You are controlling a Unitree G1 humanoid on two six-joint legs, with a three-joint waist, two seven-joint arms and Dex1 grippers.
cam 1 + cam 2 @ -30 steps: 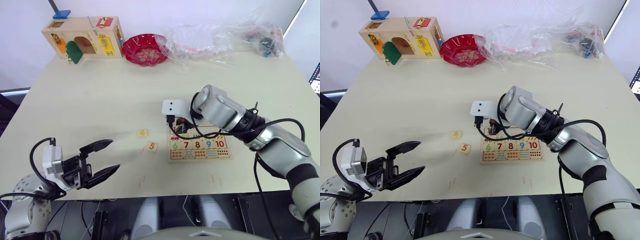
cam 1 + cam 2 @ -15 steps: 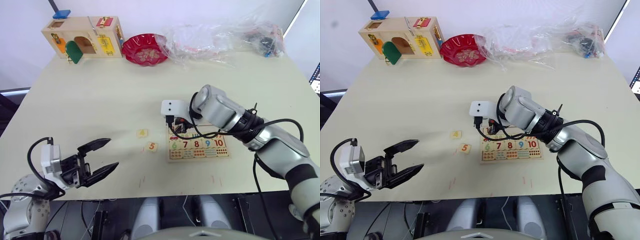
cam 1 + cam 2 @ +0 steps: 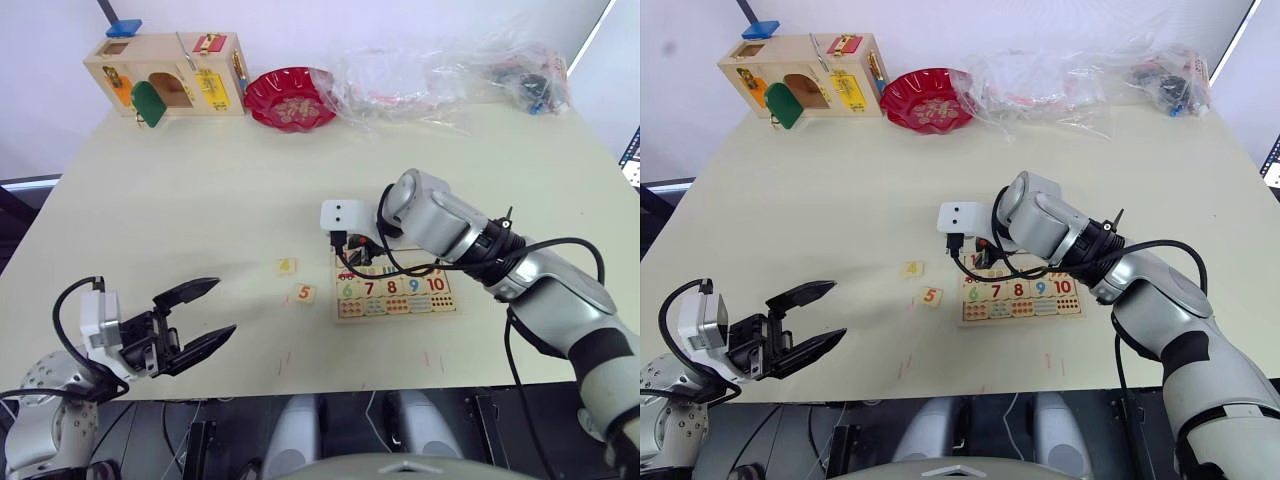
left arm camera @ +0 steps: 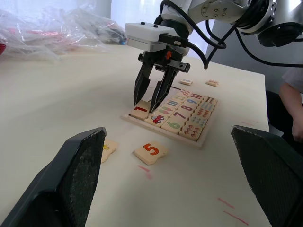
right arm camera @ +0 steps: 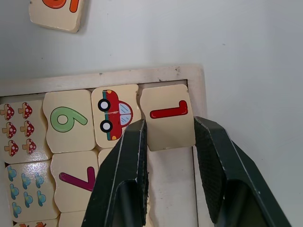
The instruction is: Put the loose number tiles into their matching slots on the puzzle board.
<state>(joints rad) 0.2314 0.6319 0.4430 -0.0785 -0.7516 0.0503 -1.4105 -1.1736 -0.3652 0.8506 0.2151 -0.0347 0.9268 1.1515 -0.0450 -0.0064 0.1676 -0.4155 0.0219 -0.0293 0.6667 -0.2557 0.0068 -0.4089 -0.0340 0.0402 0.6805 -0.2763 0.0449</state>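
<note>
The right gripper (image 4: pixel 152 105) points down over the puzzle board's (image 4: pixel 201 138) corner slot, jaws slightly parted astride the "1" tile (image 5: pixel 167 122), which lies tilted, seemingly to nudge it square. Tiles 4 (image 3: pixel 286 266) and 5 (image 3: pixel 304 293) wait on the worktop (image 3: pixel 200 210); the left gripper (image 3: pixel 200 315) hovers wide open, holding nothing

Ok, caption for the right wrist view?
Right hand straddles the 1 tile at the corner slot of the puzzle board, beside the car picture.

Right gripper (image 4: pixel 152 101) points down, fingers parted; left gripper (image 3: pixel 196 318) gapes wide.
</note>
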